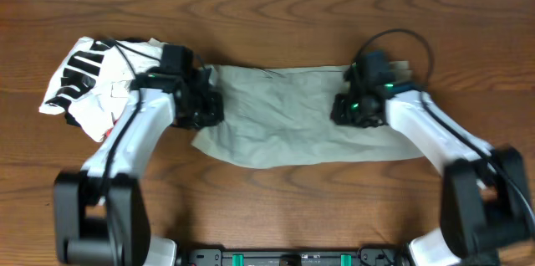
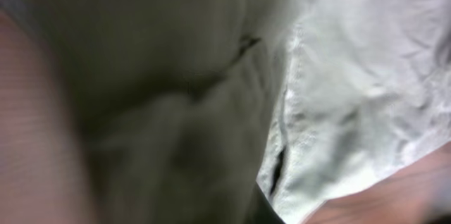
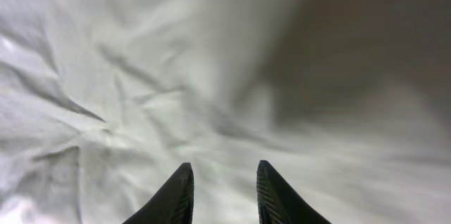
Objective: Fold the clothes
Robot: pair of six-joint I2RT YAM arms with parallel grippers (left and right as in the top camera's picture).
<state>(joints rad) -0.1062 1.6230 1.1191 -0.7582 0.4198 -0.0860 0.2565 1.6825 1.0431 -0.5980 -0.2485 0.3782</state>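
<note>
The clothes (image 1: 284, 115), pale khaki shorts, lie spread flat across the middle of the table. My left gripper (image 1: 205, 107) sits at their left edge. In the left wrist view the fabric (image 2: 352, 76) fills the frame, blurred and pressed close, and hides the fingers; the gripper is shut with cloth in it. My right gripper (image 1: 347, 109) is over the right part of the shorts. In the right wrist view its two black fingertips (image 3: 180, 189) stand apart over the wrinkled cloth (image 3: 141, 76), so the gripper (image 3: 224, 171) is open.
A white garment bundle (image 1: 84, 78) with black stripes and red trim lies at the far left, touching the left arm. Bare wooden table (image 1: 267, 15) surrounds the shorts. A strip of wood (image 2: 394, 196) shows past the cloth's edge.
</note>
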